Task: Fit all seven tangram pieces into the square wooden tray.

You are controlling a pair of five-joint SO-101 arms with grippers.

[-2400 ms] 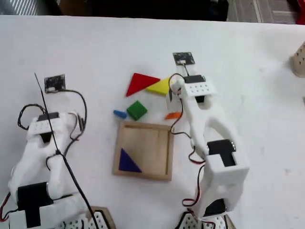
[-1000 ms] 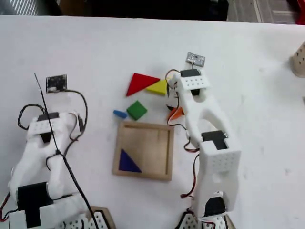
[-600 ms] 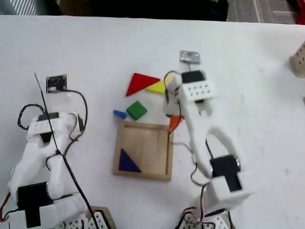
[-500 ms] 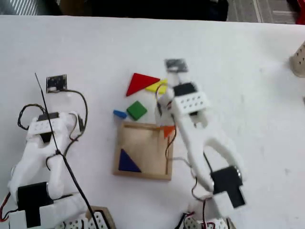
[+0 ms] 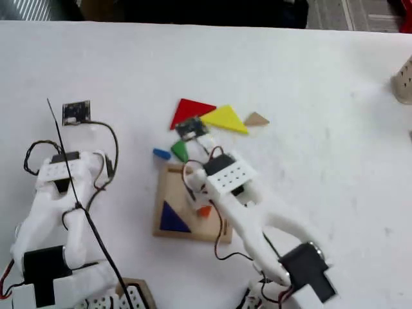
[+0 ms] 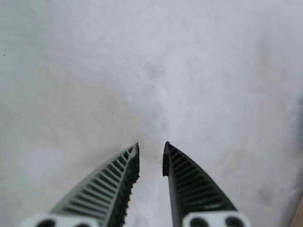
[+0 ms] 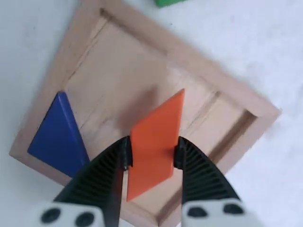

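My right gripper (image 7: pixel 152 149) is shut on an orange parallelogram (image 7: pixel 156 127) and holds it just above the floor of the square wooden tray (image 7: pixel 199 61). A blue triangle (image 7: pixel 57 135) lies in one corner of the tray. From above, the orange piece (image 5: pixel 204 210) hangs over the tray (image 5: pixel 161 193) near its front, right of the blue triangle (image 5: pixel 172 219). Behind the tray lie a red triangle (image 5: pixel 190 112), a yellow triangle (image 5: pixel 225 119), a small tan triangle (image 5: pixel 256 119), a green square (image 5: pixel 180 151) half hidden by the arm, and a light blue piece (image 5: pixel 161 154). My left gripper (image 6: pixel 150 151) is open by a narrow gap over bare table.
The left arm (image 5: pixel 61 177) sits folded at the left of the table, with a thin black rod (image 5: pixel 71 174) slanting across it. The right arm (image 5: pixel 257 219) covers the tray's right side. A pegged wooden object (image 5: pixel 404 80) stands at the far right edge.
The right arm has swung left and back toward me with the orange parallelogram, from beside the tray's far right corner to over the tray. The yellow and tan triangles are now uncovered.
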